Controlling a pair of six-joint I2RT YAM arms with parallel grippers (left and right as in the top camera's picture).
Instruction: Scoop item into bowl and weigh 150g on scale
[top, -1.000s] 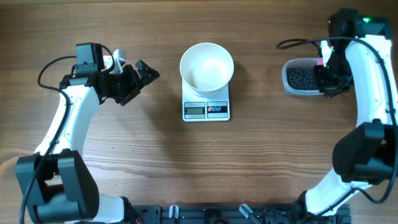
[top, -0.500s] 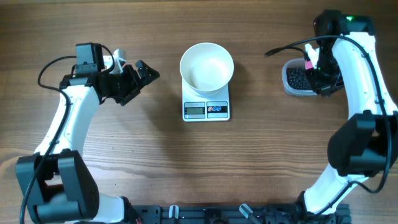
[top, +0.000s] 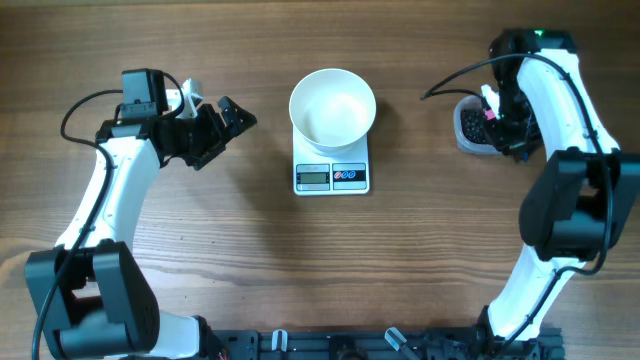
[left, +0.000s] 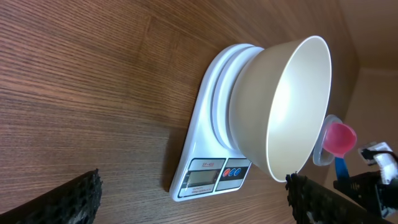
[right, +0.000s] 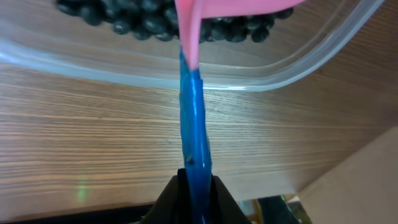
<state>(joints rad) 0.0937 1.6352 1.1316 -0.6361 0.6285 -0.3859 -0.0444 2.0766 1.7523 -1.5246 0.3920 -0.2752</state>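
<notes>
Right gripper (right: 194, 190) was clenched on the scoop (right: 191, 118) at the beads (right: 130, 22), 3 o'clock of the bowl (top: 333, 108). Left gripper (top: 228, 118) stood released, 9 o'clock.

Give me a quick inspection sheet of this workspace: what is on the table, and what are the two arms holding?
Surface: wooden table.
Job's things: white bowl stands on the scale and looks empty; black beans lie in a clear tub.
Clutter: nothing seen.
Grippers: left gripper open, holding nothing, to one side of the scale; right gripper shut on the blue handle of a pink scoop, whose pink end is over the beans.
Cables: black cables loop along both arms.
Surroundings: dark rail at the table's front edge.
</notes>
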